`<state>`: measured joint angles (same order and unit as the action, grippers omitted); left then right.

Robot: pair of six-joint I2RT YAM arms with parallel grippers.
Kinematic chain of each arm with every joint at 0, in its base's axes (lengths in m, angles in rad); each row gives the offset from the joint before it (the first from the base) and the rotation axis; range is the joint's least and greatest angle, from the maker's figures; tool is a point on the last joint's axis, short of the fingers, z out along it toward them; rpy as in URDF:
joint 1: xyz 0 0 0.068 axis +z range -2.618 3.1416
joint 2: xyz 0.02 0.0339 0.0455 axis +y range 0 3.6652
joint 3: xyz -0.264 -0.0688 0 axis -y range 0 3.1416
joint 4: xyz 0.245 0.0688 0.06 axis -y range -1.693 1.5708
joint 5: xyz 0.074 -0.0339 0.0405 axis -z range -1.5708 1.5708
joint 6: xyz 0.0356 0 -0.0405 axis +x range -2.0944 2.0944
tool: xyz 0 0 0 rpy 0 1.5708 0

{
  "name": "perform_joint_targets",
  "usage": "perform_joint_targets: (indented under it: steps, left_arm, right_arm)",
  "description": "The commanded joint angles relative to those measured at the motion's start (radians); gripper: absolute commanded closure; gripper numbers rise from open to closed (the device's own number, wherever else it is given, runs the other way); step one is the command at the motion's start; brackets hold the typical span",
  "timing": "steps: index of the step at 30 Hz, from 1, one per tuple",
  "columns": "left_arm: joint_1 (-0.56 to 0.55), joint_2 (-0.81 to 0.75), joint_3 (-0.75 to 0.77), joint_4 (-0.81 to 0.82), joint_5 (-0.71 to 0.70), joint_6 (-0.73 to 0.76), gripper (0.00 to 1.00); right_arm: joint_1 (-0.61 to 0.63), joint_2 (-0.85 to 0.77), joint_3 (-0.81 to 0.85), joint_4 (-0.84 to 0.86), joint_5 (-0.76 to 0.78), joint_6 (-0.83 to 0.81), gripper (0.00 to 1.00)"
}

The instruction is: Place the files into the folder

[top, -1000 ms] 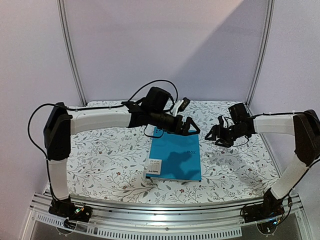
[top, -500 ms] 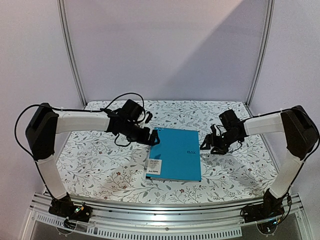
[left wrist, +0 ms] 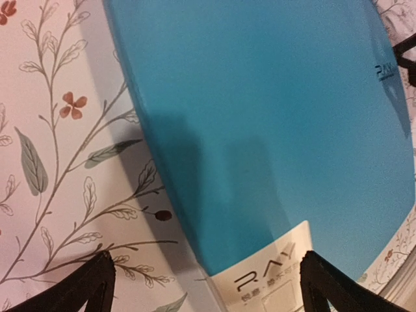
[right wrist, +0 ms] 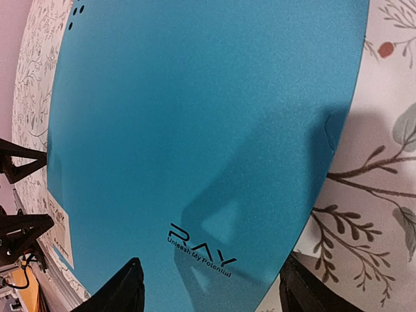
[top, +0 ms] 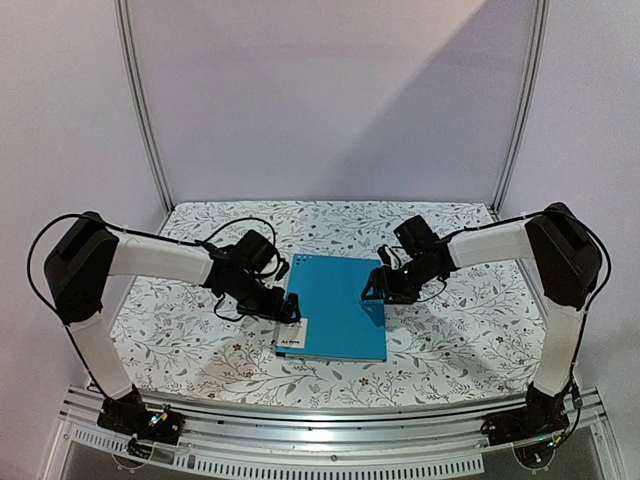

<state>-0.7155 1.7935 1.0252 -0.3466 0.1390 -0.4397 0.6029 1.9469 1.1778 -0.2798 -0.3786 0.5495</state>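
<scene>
Closed teal folder (top: 335,320) lies flat mid-counter (top: 460,340), with floral surface showing on all four sides. Your left gripper (top: 291,312) sits at the folder's left edge beside the white label (top: 293,341), jaws fully spread, holding nothing. Your right gripper (top: 374,291) straddles the right edge, jaws wide, nothing held. Cover reads "RAY, Unleash My Potential"; label reads "RAY".

Plain pale-lilac walls (top: 330,100) across top, slim metal poles (top: 142,100) upper left & right; white floral-print tablecloth (top: 170,340) mid-frame; slotted aluminium rail (top: 330,425) at btm
</scene>
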Motion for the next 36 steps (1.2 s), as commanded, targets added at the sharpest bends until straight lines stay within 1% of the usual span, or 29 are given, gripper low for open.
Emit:
perform_joint_targets:
  steps: [1, 6, 9, 13, 15, 16, 17, 19, 21, 22, 23, 24, 26, 27, 29, 32, 33, 35, 36]
  left_arm:
    - [-0.007, -0.031, -0.009, 0.009, -0.023, -0.002, 0.01]
    - [-0.006, -0.036, 0.013, -0.022, -0.037, 0.004, 0.01]
    - [-0.006, -0.064, 0.066, -0.069, -0.164, -0.002, 0.01]
    - [0.002, -0.103, 0.169, -0.101, -0.319, 0.035, 0.01]
    - [0.015, -0.104, 0.225, -0.094, -0.351, 0.046, 0.0]
    - [0.022, -0.102, 0.245, -0.077, -0.349, 0.046, 0.0]
    - [0.03, -0.098, 0.262, -0.054, -0.345, 0.042, 0.01]
    - [0.044, -0.088, 0.306, -0.032, -0.336, 0.033, 0.01]
    - [0.052, -0.081, 0.357, -0.021, -0.362, 0.051, 0.01]
    - [0.052, -0.08, 0.377, -0.017, -0.406, 0.072, 0.0]
    - [0.055, -0.077, 0.395, -0.019, -0.498, 0.081, 0.01]
    - [0.069, -0.073, 0.406, -0.019, -0.598, 0.076, 0.0]
    - [0.128, -0.055, 0.389, -0.024, -0.632, 0.022, 0.0]
    - [0.162, -0.044, 0.368, -0.031, -0.608, -0.014, 0.01]
    - [0.213, -0.038, 0.303, 0.003, -0.504, -0.027, 0.01]
    - [0.207, -0.092, 0.224, 0.109, -0.454, 0.022, 0.0]
    - [0.19, -0.124, 0.199, 0.157, -0.47, 0.042, 0.01]
    - [0.148, -0.198, 0.14, 0.255, -0.549, 0.079, 0.0]
    - [0.13, -0.24, 0.094, 0.343, -0.593, 0.101, 0.0]
  right_arm:
    - [0.023, 0.068, 0.009, -0.066, 0.012, 0.009, 0.3]
    - [0.021, 0.026, 0.035, -0.125, 0.114, -0.056, 0.3]
    - [0.019, -0.017, 0.037, -0.142, 0.173, -0.123, 0.29]
    - [0.015, -0.09, 0.005, -0.131, 0.309, -0.214, 0.29]
    - [0.009, -0.131, -0.003, -0.127, 0.368, -0.275, 0.29]
    - [0.005, -0.144, -0.001, -0.127, 0.428, -0.292, 0.29]
    - [-0.003, -0.163, -0.002, -0.121, 0.456, -0.315, 0.29]
    - [-0.019, -0.214, -0.024, -0.074, 0.486, -0.342, 0.29]
    - [-0.04, -0.288, -0.096, 0.036, 0.5, -0.36, 0.29]
    - [-0.056, -0.35, -0.137, 0.097, 0.491, -0.364, 0.28]
    - [-0.081, -0.39, -0.181, 0.157, 0.477, -0.364, 0.24]
    - [-0.101, -0.441, -0.226, 0.216, 0.465, -0.351, 0.17]
    - [-0.134, -0.529, -0.308, 0.325, 0.457, -0.332, 0.03]
    - [-0.142, -0.565, -0.341, 0.364, 0.471, -0.333, 0.01]
    - [-0.144, -0.613, -0.393, 0.412, 0.517, -0.35, 0.01]
    - [-0.145, -0.651, -0.429, 0.442, 0.575, -0.351, 0.01]
    - [-0.146, -0.656, -0.433, 0.448, 0.58, -0.335, 0.01]
    - [-0.146, -0.656, -0.428, 0.445, 0.584, -0.302, 0.01]
    - [-0.145, -0.652, -0.422, 0.441, 0.587, -0.287, 0.01]
